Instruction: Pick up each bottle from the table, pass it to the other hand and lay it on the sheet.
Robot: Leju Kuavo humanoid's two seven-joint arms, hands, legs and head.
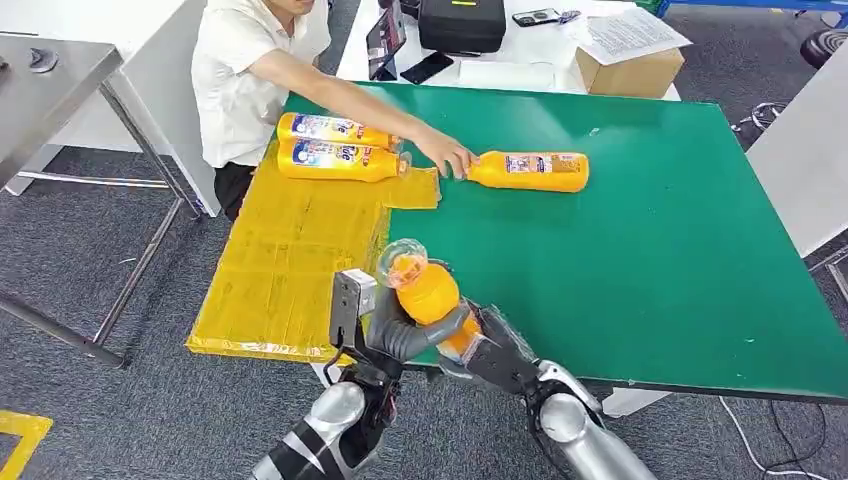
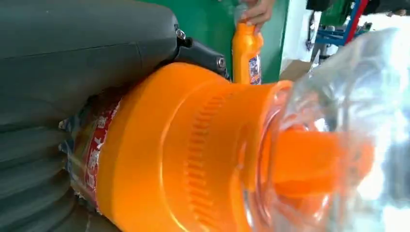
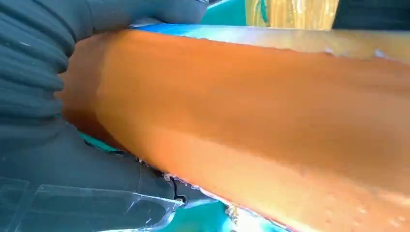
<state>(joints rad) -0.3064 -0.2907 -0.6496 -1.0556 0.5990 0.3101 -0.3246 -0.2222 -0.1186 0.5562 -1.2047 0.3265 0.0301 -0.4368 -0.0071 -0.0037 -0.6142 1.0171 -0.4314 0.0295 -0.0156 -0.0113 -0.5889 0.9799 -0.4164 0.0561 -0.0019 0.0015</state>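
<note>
An orange bottle (image 1: 428, 290) with a clear cap stands tilted over the front edge of the green table (image 1: 650, 250). My left hand (image 1: 405, 338) wraps around its middle and my right hand (image 1: 492, 352) holds its lower end. Up close, the bottle's shoulder (image 2: 193, 154) lies against my left hand (image 2: 72, 72), and its body (image 3: 251, 111) lies in my right hand (image 3: 43, 96). Two orange bottles (image 1: 338, 146) lie side by side on the yellow sheet (image 1: 290, 260). Another bottle (image 1: 530, 170) lies on the green table, and a person's hand (image 1: 450, 155) touches its neck.
The person leans over the table's far left corner. Behind the table stand a cardboard box (image 1: 630, 68) and a black case (image 1: 460, 22). A grey metal table (image 1: 50, 70) stands at the left. The sheet overhangs the table's left edge.
</note>
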